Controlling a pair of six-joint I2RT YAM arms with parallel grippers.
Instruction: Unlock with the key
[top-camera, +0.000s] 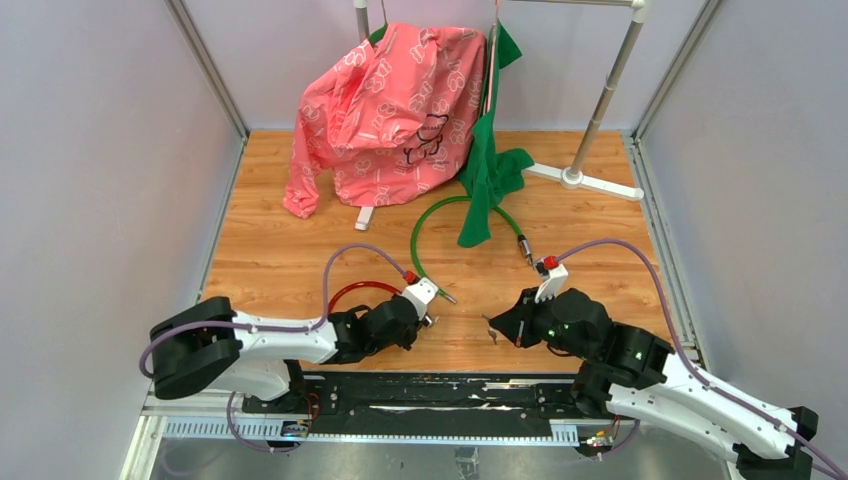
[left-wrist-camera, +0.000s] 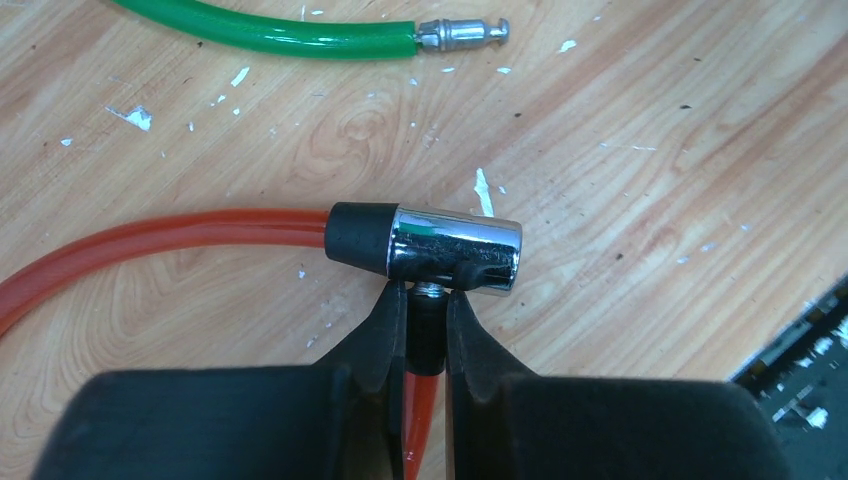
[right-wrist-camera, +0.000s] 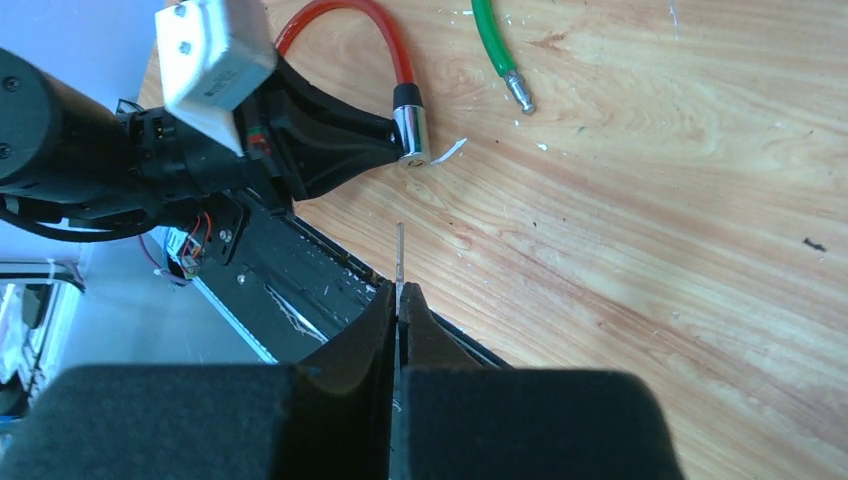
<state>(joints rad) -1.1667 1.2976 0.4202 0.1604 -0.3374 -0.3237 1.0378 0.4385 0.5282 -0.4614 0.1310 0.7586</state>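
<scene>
A red cable lock has a chrome barrel (left-wrist-camera: 455, 249) with a black collar, lying on the wooden table. My left gripper (left-wrist-camera: 428, 300) is shut on the black end of the red cable (left-wrist-camera: 150, 240) where it plugs into the barrel. In the right wrist view the barrel (right-wrist-camera: 411, 135) shows its keyhole end, held by the left gripper. My right gripper (right-wrist-camera: 398, 296) is shut on a thin metal key (right-wrist-camera: 400, 260), whose blade sticks out toward the barrel, a short gap away. In the top view the left gripper (top-camera: 425, 322) and right gripper (top-camera: 497, 328) face each other.
A green cable (top-camera: 430, 225) with a metal tip (left-wrist-camera: 462, 35) lies beyond the lock. A pink jacket (top-camera: 390, 110) and a green garment (top-camera: 490, 160) hang on a rack (top-camera: 600, 100) at the back. The black base rail (top-camera: 430, 390) runs along the near table edge.
</scene>
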